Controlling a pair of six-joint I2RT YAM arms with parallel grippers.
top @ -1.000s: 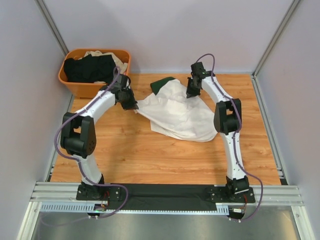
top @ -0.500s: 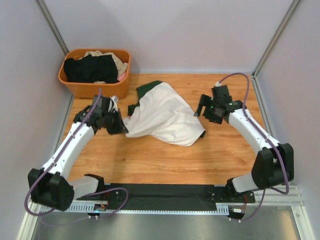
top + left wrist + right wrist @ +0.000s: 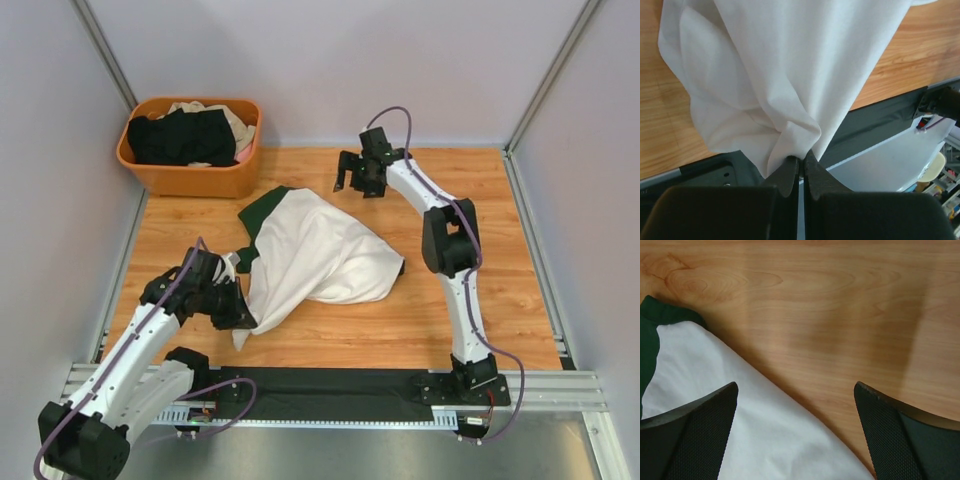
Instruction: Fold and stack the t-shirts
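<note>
Item: white shirt [image 3: 320,255], crumpled mid-frame on the surface [image 3: 480,300], unfolded. My left fingers [image 3: 238,312] clamp its edge, lower left; right fingers [image 3: 350,172] spread apart, empty, upper centre. Other shirts [image 3: 180,135] in basket [image 3: 190,178], upper left. Nothing folded or stacked yet; I judge the task barely begun.

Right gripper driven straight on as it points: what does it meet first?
The right gripper likely meets the white t-shirt at its edge with one finger, wooden table with the other; depth is unclear.
</note>
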